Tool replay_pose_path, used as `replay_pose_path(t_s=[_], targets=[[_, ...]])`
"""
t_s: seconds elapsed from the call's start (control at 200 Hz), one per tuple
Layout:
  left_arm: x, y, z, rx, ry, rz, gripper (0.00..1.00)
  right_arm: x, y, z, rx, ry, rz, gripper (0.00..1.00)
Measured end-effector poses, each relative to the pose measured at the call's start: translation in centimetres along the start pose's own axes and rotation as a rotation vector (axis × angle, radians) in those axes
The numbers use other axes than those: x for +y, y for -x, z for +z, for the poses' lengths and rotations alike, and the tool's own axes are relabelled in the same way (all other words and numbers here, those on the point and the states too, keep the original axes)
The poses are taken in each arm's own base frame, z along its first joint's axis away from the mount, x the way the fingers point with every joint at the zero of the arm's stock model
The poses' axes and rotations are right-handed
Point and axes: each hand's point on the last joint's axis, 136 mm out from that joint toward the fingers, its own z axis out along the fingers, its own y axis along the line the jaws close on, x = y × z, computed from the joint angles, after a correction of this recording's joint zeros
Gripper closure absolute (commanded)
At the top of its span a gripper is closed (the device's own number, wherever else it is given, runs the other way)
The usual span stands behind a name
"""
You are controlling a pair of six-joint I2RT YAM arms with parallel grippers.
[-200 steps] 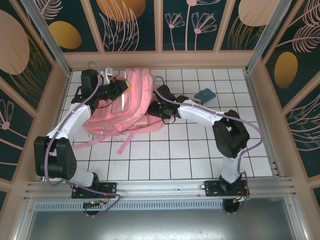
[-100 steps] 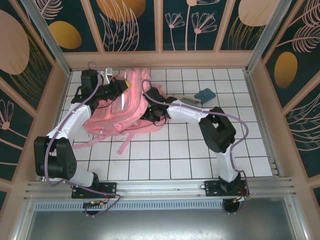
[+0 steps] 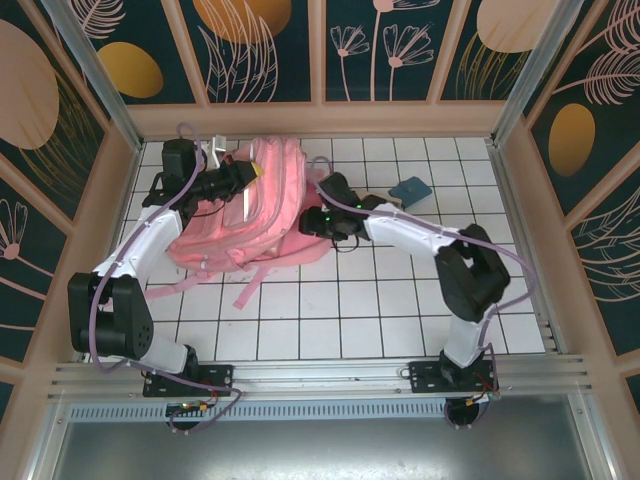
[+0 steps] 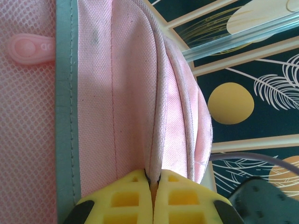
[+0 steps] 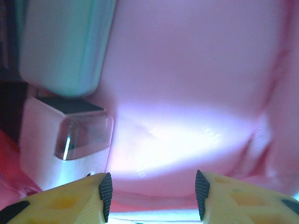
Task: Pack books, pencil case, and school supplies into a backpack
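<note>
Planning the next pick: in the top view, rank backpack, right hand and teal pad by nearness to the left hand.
1. backpack, pinched in the left hand.
2. right hand, at the backpack's right edge.
3. teal pad, farthest, off to the right.

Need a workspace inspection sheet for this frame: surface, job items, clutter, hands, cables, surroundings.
Surface: white tiled table, the bag's straps trailing over it.
Job's things: pink backpack lying at the far left; mint pouch and pale pink block inside it; teal pad loose on the table to its right.
Clutter: nothing seen.
Hands: left hand shut on a fold of the backpack; right hand open, reaching into the backpack.
Cables: purple cable looping off each arm.
Surroundings: dark leaf-patterned walls in wood frames; metal rail at the near edge.
</note>
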Motion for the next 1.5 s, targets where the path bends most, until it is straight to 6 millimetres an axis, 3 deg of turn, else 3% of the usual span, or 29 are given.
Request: replay_pose_path(t_s=[0.15,0.4,0.545,0.705,0.931,1.176,1.501], targets=[[-0.1,-0.1,0.0,0.006,-0.004,-0.001,1.00,-4.1,3.1,-3.3,-0.104,-0.054,0.040,0.46],[0.0,-0.2,0.0,0.008,-0.002,-0.003,1.00,-13.7,8.2,-5.1,-0.210,-0.226,0.121,0.42],[0.0,-0.2,0.0,0.009,-0.001,-0.005,1.00,-17.7,11.2,-4.4,-0.228,-0.290,0.150,0.41],[0.3,-0.5,0.1,0.016,0.001,-0.010,1.00,-20.4,13.9,-1.7,-0.209,-0.320,0.152,0.40],[0.3,-0.6,0.0,0.019,-0.001,-0.001,1.00,-22.1,14.2,1.7,-0.143,-0.327,0.138,0.38],[0.3,-0.7,0.0,0.019,-0.001,0.011,1.00,-21.5,13.5,2.4,-0.112,-0.279,0.137,0.38],[0.3,-0.7,0.0,0.019,-0.001,0.017,1.00,-19.1,8.7,1.6,-0.060,-0.202,0.168,0.36]])
